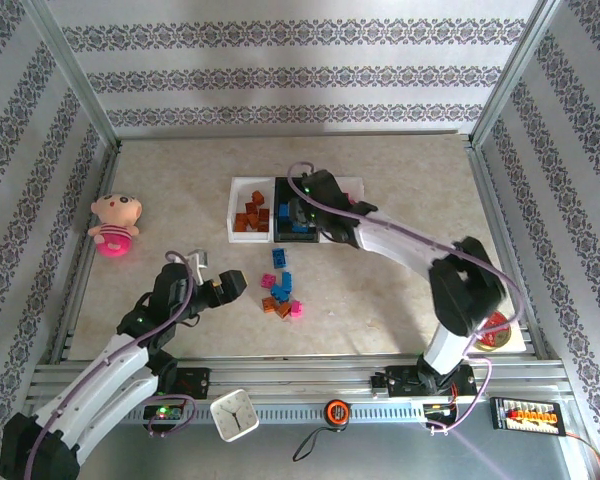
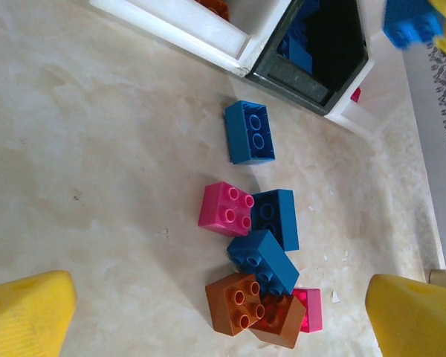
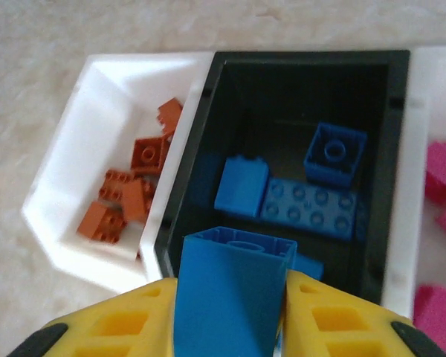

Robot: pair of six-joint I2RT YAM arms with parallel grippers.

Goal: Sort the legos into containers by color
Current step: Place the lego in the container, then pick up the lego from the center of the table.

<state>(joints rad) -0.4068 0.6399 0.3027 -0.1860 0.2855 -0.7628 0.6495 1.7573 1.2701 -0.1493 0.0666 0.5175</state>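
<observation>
Your right gripper [image 1: 302, 214] is clamped on a blue lego [image 3: 227, 297], with the hollow underside showing at its far end. It hangs over the near end of the black middle tray [image 3: 180, 208]. More blue legos [image 3: 308, 208] lie on that tray's floor. The left white tray [image 3: 63, 193] holds orange-brown legos [image 3: 126, 197], and the right white tray [image 3: 422, 111] holds pink legos [image 3: 442, 175].

Your left gripper [image 1: 230, 288] is spread wide and holds nothing, low over the counter [image 2: 97, 186] just beside the loose pile. One loose blue brick [image 2: 249, 132] lies alone near the trays. The rest are bunched and touching: a pink brick [image 2: 227, 208], two blue bricks [image 2: 264, 260], two orange-brown bricks [image 2: 236, 301] and a second pink brick [image 2: 314, 309] half hidden under them.
</observation>
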